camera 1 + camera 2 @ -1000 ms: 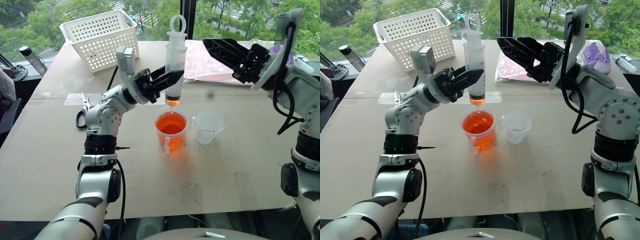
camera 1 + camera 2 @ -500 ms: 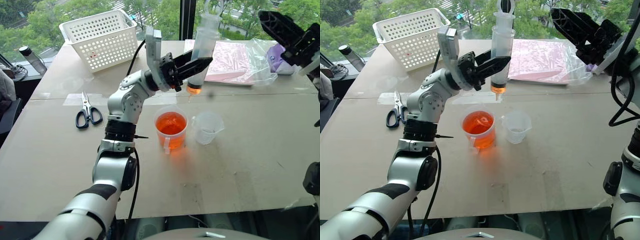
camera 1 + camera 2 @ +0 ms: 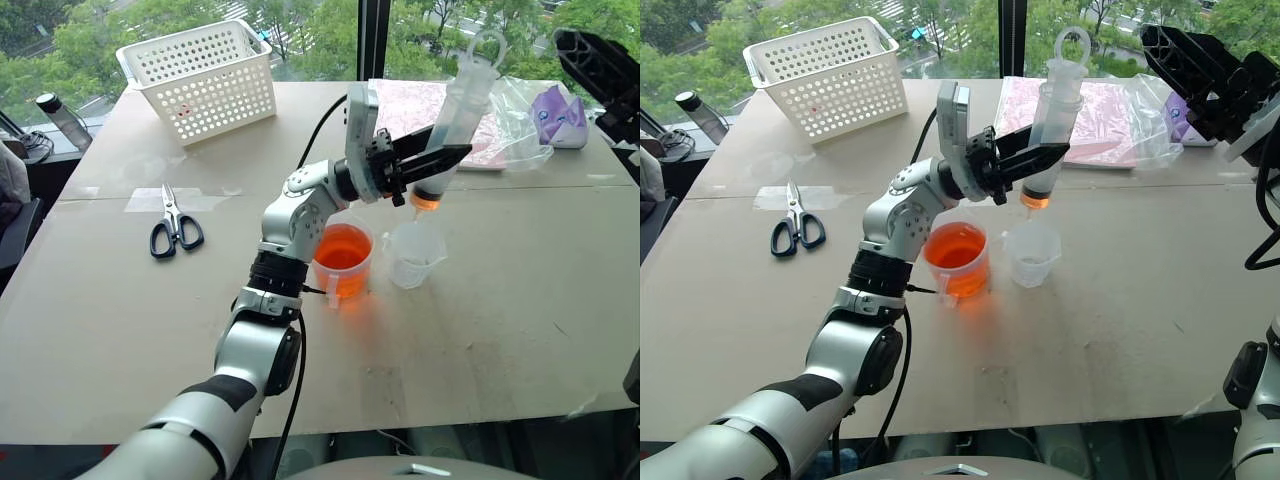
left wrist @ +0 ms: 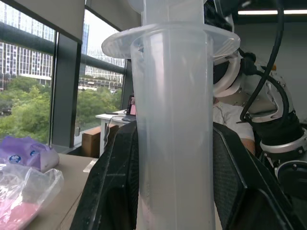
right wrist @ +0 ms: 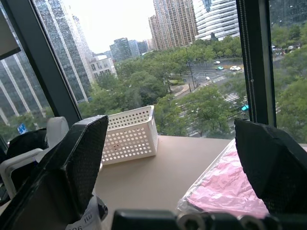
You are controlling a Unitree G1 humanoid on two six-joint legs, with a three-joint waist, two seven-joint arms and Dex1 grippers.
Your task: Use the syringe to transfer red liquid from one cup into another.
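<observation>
My left gripper (image 3: 443,161) is shut on the barrel of the syringe (image 3: 456,112), a clear tube with a white ring-topped plunger, held nearly upright and leaning slightly. In the left wrist view the barrel (image 4: 172,143) stands between the two black fingers (image 4: 115,191). The syringe's lower end holds a little red liquid (image 3: 427,199) and hangs just above the small frosted beaker (image 3: 414,253). To the beaker's left stands the handled cup (image 3: 341,258) full of red liquid. My right gripper (image 3: 598,62) is open, raised at the far right, away from the syringe.
A white perforated basket (image 3: 200,75) sits at the back left, and blue-handled scissors (image 3: 176,226) lie on the left of the table (image 3: 480,340). A pink packet in a clear bag (image 3: 490,115) and a purple packet (image 3: 560,108) lie at the back right. A bottle (image 3: 62,117) stands far left.
My left gripper has carried the syringe to the right, from above the orange cup to above the beaker. The right gripper has drawn away to the right and upward.
</observation>
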